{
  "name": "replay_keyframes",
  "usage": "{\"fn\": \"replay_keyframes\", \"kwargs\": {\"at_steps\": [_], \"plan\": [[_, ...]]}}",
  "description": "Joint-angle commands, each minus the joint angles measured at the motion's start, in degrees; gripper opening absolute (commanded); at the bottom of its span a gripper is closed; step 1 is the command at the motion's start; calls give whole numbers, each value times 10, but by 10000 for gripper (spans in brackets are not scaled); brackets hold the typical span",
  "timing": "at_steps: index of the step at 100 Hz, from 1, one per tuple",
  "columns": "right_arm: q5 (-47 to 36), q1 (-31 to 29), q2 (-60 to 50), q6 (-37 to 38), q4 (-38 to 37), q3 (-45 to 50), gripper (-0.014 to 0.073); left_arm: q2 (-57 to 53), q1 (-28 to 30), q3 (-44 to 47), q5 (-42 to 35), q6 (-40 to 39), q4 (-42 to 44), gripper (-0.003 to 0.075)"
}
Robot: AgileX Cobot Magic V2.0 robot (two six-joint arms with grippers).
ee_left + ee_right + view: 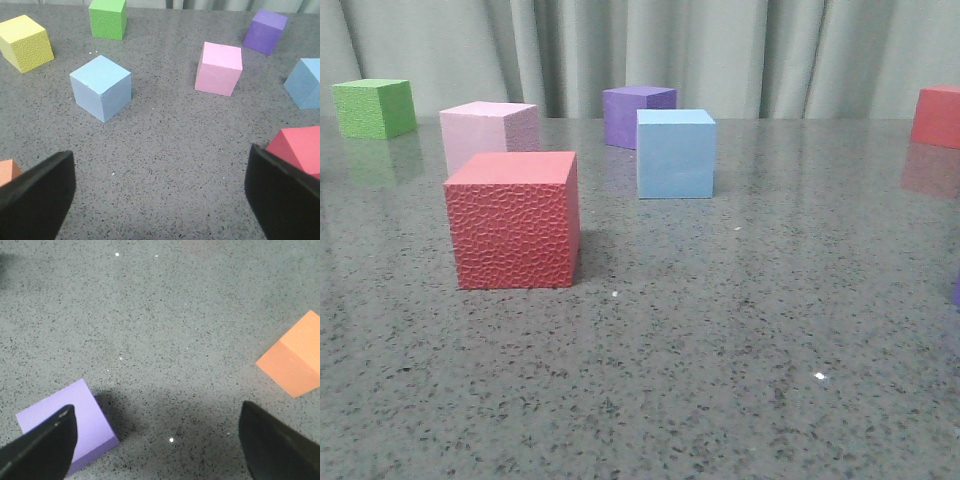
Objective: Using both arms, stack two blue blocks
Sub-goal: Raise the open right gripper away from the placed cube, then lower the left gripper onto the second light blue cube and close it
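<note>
One blue block (675, 153) stands on the table (720, 330) at mid-depth, just right of centre; no gripper shows in the front view. The left wrist view shows two blue blocks apart on the table: one (101, 88) ahead of my left finger, the other (305, 83) cut by the frame's edge. My left gripper (161, 152) is open over bare table, well short of both blocks. My right gripper (157, 407) is also open, with only table between its fingers. No blue block appears in the right wrist view.
A textured red cube (512, 220) stands nearest, with a pink cube (488, 130), purple cube (638, 115), green cube (375, 108) and another red cube (937, 116) behind. A yellow cube (26, 42) sits far left. A lavender cube (67, 432) and an orange cube (295, 360) flank my right gripper.
</note>
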Motion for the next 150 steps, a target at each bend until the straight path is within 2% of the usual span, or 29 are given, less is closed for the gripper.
{"fn": "replay_keyframes", "kwargs": {"at_steps": [1, 32, 42, 65, 86, 101, 121, 150], "plan": [[-29, -4, -1, -5, -18, -14, 644, 7, 2, -20, -41, -6, -8, 651], [-29, -4, -1, -6, -20, -14, 644, 38, 2, -60, -79, -5, 16, 651], [-29, -4, -1, -6, -21, -14, 644, 87, 2, -100, -79, -5, 20, 651], [-27, -4, -1, -6, -22, -14, 644, 226, 2, -217, -51, 4, 109, 651], [-27, -4, -1, -6, -22, -14, 644, 347, 2, -307, -32, 80, 119, 651], [-27, -4, -1, -6, -22, -14, 644, 421, 2, -352, -17, 104, 123, 651], [-27, -4, -1, -6, -22, -14, 644, 487, 2, -382, 34, 120, 124, 651], [-28, -4, -1, -6, -22, -14, 644, 507, 2, -382, 40, 120, 127, 651]]}}
